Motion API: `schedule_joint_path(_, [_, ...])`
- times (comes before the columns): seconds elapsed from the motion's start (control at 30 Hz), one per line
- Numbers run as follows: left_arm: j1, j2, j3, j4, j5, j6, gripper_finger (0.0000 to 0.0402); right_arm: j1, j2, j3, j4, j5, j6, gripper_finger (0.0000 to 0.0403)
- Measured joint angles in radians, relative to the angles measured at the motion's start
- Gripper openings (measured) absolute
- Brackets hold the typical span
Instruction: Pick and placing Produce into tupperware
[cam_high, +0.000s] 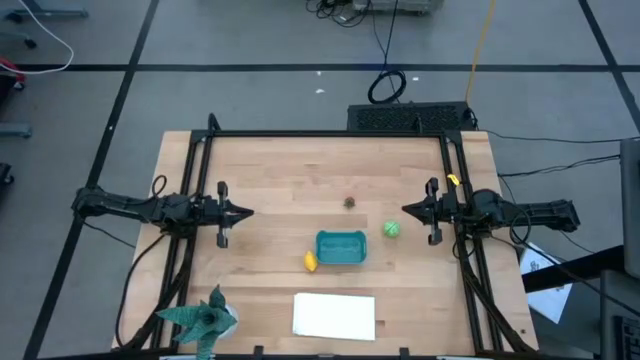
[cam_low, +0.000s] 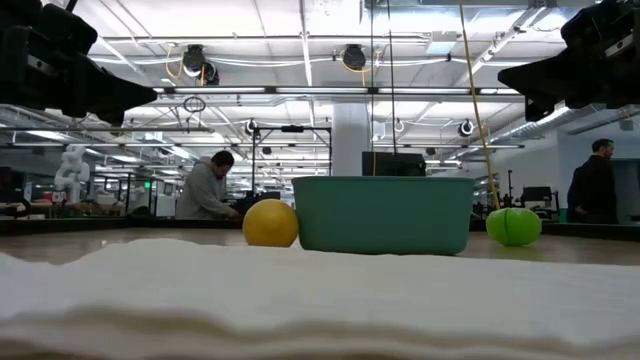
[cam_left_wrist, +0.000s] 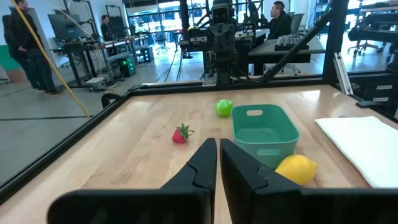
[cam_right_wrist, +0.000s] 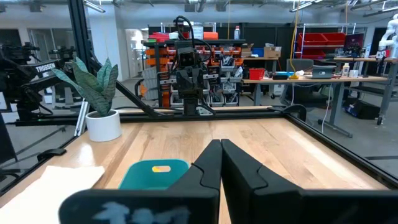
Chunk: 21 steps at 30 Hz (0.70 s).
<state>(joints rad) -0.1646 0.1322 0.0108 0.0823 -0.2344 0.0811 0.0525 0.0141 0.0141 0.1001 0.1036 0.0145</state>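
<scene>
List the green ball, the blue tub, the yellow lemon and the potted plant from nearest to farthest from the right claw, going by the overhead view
From the right claw:
1. Green ball, just beside it.
2. Blue tub, toward mid-table.
3. Yellow lemon, at the tub's far corner.
4. Potted plant, at the left arm's front corner.

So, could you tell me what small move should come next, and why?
Probably the left pincer should open and reach for the lemon: both pincers are shut and hold nothing, the tub looks empty, and the lemon lies just beside it on the left arm's side.
</scene>
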Motion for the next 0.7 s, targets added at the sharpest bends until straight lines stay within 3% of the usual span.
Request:
schedule_joint_path(0.33, [0.000, 0.000, 0.000, 0.000, 0.000, 0.000, 0.0026, 0.000, 0.000, 0.000, 0.000, 0.000, 0.011, 0.0000])
schedule_joint_path(0.7, [0.000, 0.000, 0.000, 0.000, 0.000, 0.000, 0.0026, 0.000, 0.000, 0.000, 0.000, 0.000, 0.130, 0.0000])
